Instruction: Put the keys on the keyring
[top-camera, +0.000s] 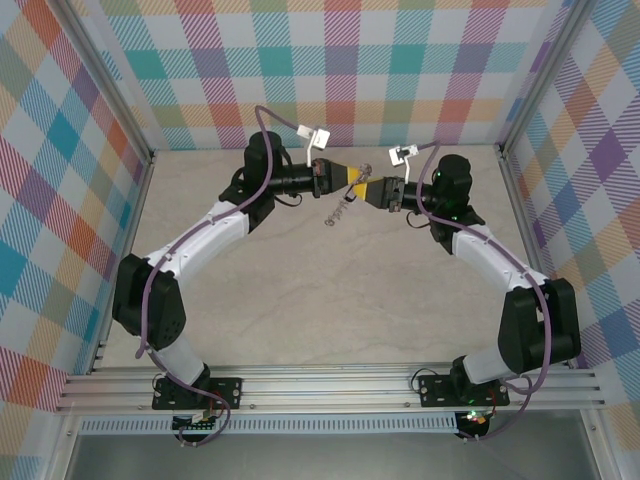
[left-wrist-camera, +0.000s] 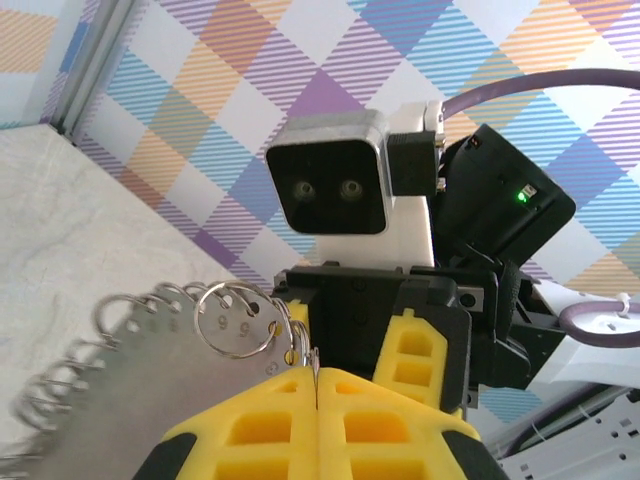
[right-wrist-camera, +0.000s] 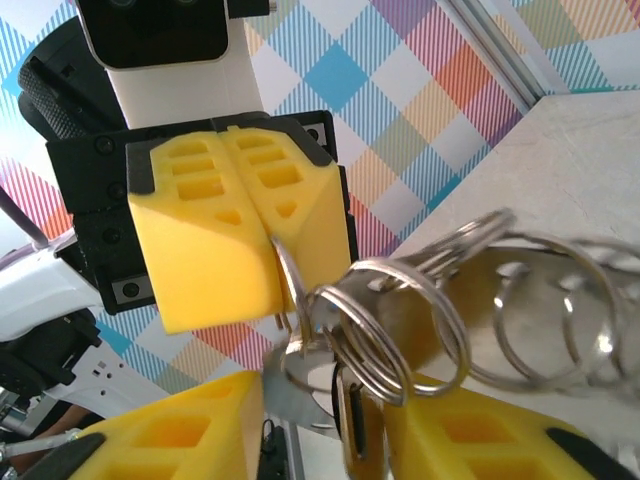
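The left fingers are pressed shut on a thin loop of the keyring, held above the bench at its far middle, where both arms meet tip to tip. From there the keyring's long axis trails toward the near left. The right fingers stand apart around a small dark piece, probably the key; whether they pinch it cannot be told. The right wrist view shows that piece up close, while the overhead view shows how the keyring hangs.

marbled beige table, plaid walls
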